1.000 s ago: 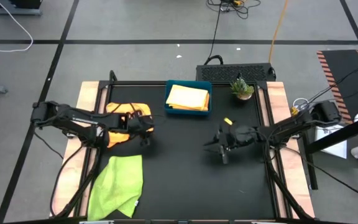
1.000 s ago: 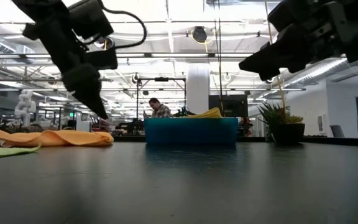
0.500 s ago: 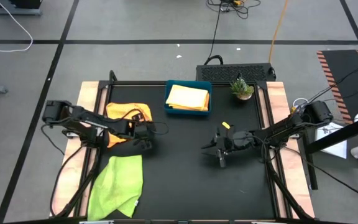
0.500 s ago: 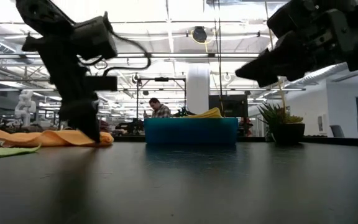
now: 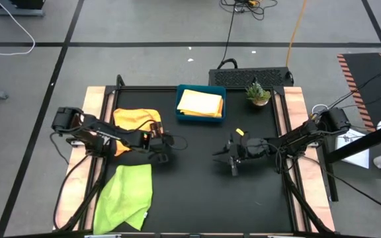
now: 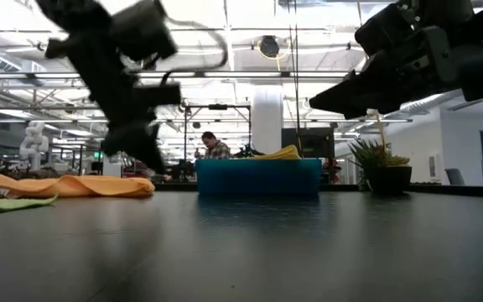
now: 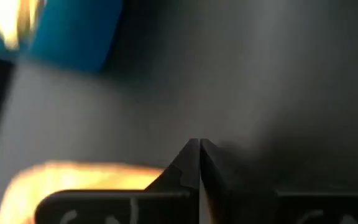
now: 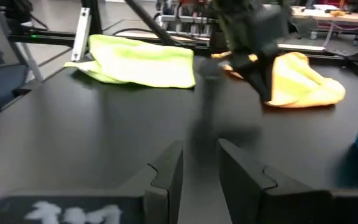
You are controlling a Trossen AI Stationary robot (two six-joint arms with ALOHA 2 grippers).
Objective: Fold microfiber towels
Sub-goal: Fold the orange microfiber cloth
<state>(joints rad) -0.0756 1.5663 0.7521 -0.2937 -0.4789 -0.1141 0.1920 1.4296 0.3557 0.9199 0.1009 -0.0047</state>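
An orange towel (image 5: 132, 119) lies crumpled and flat at the table's left; it also shows in the low view (image 6: 65, 184). A lime green towel (image 5: 126, 195) lies spread near the front left corner. A folded yellow towel (image 5: 200, 102) rests in the blue tray (image 5: 180, 109) at the far middle. My left gripper (image 5: 166, 151) hangs shut just right of the orange towel, clear of the table (image 6: 153, 161), with nothing between its fingers (image 7: 197, 144). My right gripper (image 5: 218, 157) hovers open over the bare middle of the table (image 8: 199, 163), pointing at the left arm.
A small potted plant (image 5: 257, 94) stands at the far right, beside the tray. Bare black table lies between the two grippers and along the near edge. Wooden side rails (image 5: 92, 99) border the table. A person shows far back in the room (image 6: 215, 149).
My left gripper has gone toward the table's right edge. Half a second ago it dipped to the orange towel's right end, then it came up off it. The orange towel lies as before. My right gripper has sunk a little.
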